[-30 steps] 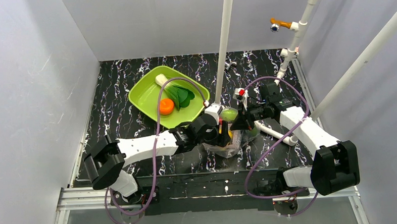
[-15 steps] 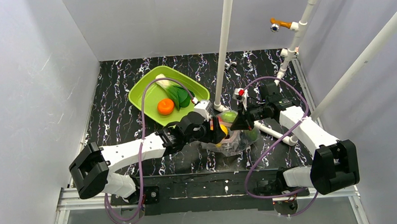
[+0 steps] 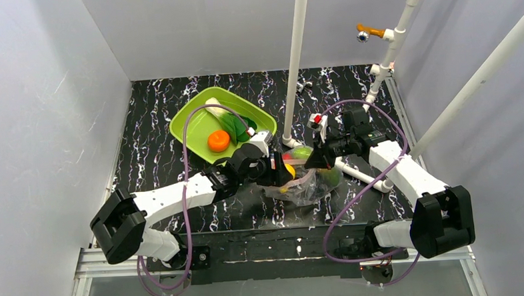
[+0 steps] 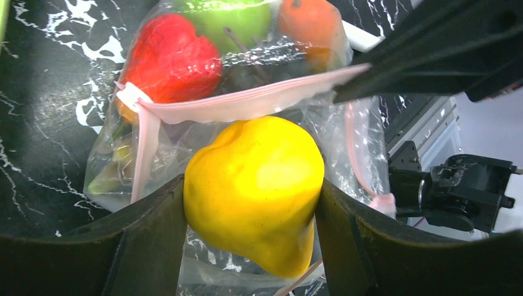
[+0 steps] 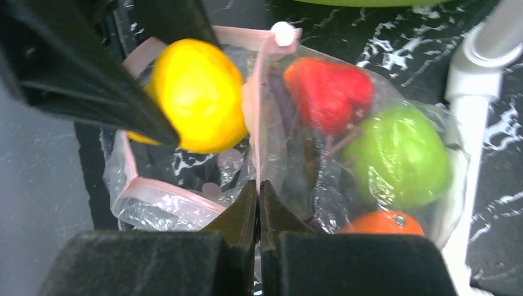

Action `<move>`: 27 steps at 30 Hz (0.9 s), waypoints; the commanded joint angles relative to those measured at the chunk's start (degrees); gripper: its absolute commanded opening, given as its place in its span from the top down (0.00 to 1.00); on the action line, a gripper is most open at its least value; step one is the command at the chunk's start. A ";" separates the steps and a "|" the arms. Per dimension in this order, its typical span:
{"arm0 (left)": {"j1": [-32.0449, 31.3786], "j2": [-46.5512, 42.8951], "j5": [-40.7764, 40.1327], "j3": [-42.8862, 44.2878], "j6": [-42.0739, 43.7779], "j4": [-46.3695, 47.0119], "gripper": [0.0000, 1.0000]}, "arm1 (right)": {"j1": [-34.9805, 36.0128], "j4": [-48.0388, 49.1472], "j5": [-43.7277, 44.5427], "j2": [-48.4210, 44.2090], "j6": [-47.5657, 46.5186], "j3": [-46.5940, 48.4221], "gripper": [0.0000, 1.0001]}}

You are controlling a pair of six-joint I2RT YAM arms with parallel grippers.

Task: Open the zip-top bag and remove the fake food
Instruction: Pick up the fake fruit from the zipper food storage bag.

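The clear zip-top bag (image 3: 309, 183) lies open at the table's middle, its pink zip strip (image 4: 247, 103) spread wide. My left gripper (image 4: 251, 203) is shut on the yellow lemon (image 4: 256, 185), held over the bag mouth; the lemon also shows in the right wrist view (image 5: 196, 95) and from above (image 3: 289, 170). My right gripper (image 5: 259, 185) is shut on the bag's pink zip edge (image 5: 262, 117). Inside the bag lie a red fruit (image 5: 328, 92), a green apple (image 5: 404, 157), an orange (image 5: 381, 225) and dark grapes (image 5: 321, 179).
The lime-green tray (image 3: 191, 124) at the back left holds an orange (image 3: 218, 140) and a white-stalked leafy green (image 3: 235, 122). A white vertical pipe (image 3: 297, 60) stands just behind the bag. More white pipes (image 3: 392, 49) with taps run along the right wall.
My left gripper moved slightly back and left with the lemon, staying at the bag's mouth. The right gripper kept its hold on the zip edge.
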 commanded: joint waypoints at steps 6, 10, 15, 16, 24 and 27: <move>1.20 2.88 -8.27 6.43 0.64 -3.36 1.00 | 2.02 -10.32 -14.30 -0.18 -11.47 2.47 0.99; 1.20 6.23 -10.34 8.71 -0.36 -2.08 1.00 | 3.35 -11.43 -12.40 0.63 -12.82 2.85 0.99; 1.26 4.97 -14.08 8.49 -2.01 -1.76 1.00 | 4.31 -10.03 -9.10 1.07 -11.80 2.77 0.99; 1.24 4.27 -14.33 7.87 -2.26 -1.30 1.00 | 4.32 -9.36 -8.28 1.11 -11.07 2.72 0.99; 3.69 -3.42 -11.88 2.94 -5.51 3.04 1.00 | 4.32 -5.94 -2.57 1.30 -7.67 2.63 0.99; 5.00 -6.03 -9.71 0.93 -5.46 5.26 1.00 | 4.16 -5.70 -2.48 1.48 -7.01 2.91 0.99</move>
